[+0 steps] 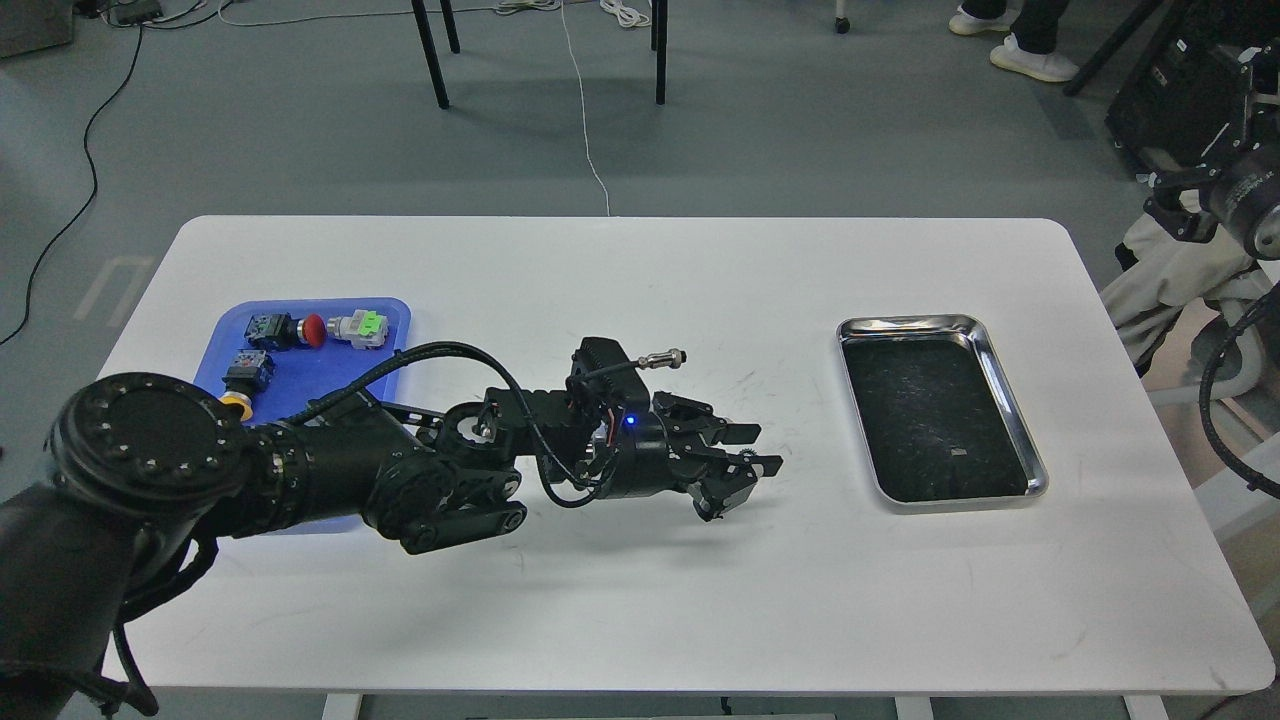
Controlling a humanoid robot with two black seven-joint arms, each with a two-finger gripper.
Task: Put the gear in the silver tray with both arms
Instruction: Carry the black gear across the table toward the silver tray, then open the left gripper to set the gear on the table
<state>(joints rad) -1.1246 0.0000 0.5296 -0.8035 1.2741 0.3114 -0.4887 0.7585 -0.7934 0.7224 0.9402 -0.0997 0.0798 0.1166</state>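
the left tool (745, 462) hangs just above the white surface (640, 600), near its middle, between the blue tray (305, 375) at the far left and the silver tray (1010, 400) at the right. its two fingers look spread a little, with a gap between the far finger and the near one. a small toothed edge shows at the near fingertip, which may be the gear (745, 457), but it is dark against the dark tool and too small to be sure. whether the fingers pinch it i cannot tell.

the arm lies low and stretched out from the left, so the tool points right, toward the silver tray. my guess is that this halfway spot suits a handover, since the task calls for both arms and the tray sits well apart from where the left arm reaches easily.

the right arm (1235, 200) is off the surface at the far right edge of the view. only part of it shows and its tool is out of sight.

the silver tray holds nothing that i can see. its long axis runs from far to near, tilted slightly so the near end lies further right. if the toothed thing is the gear, which way it faces cannot be made out.

in the blue tray lie a few small parts, one with a red cap (313, 330) and one with a green piece (372, 325).
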